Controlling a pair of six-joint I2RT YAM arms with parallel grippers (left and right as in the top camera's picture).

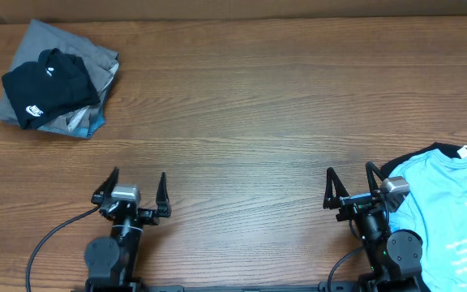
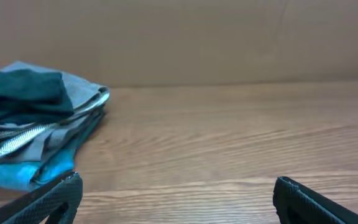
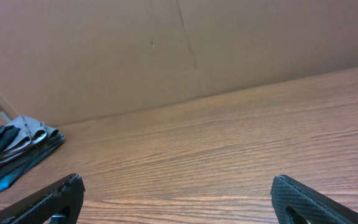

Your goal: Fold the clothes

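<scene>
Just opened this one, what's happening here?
Nothing is being handled. Both arms sit at the near edge of the table, left gripper and right gripper open and empty. A folded pile topped by a black T-shirt lies far left; a light blue shirt lies unfolded over a black garment beside the right arm.

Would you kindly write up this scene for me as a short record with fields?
Surface: wooden table
Far left: folded stack, with a black T-shirt bearing a white logo on top, grey beneath it, light blue at the bottom
Right edge: light blue T-shirt lying unfolded over a black garment, partly out of frame
Left gripper: open, empty, over bare table
Right gripper: open, empty, beside the light blue T-shirt
</scene>
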